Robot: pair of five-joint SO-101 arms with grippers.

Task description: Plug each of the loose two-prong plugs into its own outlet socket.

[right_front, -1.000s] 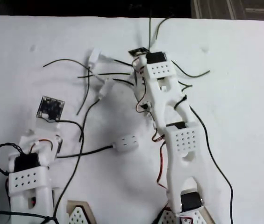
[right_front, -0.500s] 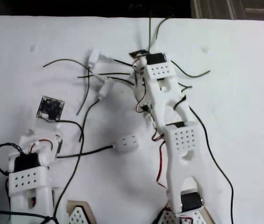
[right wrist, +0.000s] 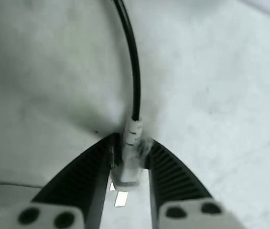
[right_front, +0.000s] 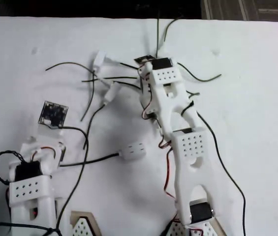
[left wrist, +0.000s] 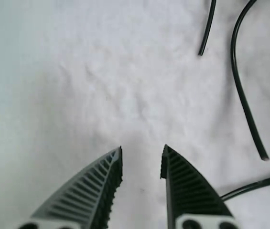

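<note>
High view: on the white surface [right_front: 257, 123] the right arm [right_front: 190, 147] is stretched far out from its base, its wrist among black cords, while the left arm [right_front: 28, 182] sits folded close to its own base. The outlet socket [right_front: 134, 150] lies between the two arms, just beside the right forearm, with its long axis across the picture and its cord running toward the left arm. A loose plug [right_front: 112, 91] and a second plug [right_front: 99, 59] lie beyond it, near the right wrist. Left wrist view: the left gripper [left wrist: 141, 152] hangs over bare surface with its jaws parted and nothing between them; one black cord reaches right up to its right finger, the others lie apart from it. Right wrist view: the right gripper [right wrist: 130, 143] has its jaws clenched on a white held plug [right wrist: 127, 164], whose cable [right wrist: 132, 62] leads straight away from the tips. The plug's long axis therefore runs along the jaws, and what look like its prongs point back toward the wrist (not toward any socket). The socket lies behind this gripper, toward the arm bases, so the coming move probably calls for drawing back and turning the plug round.
</note>
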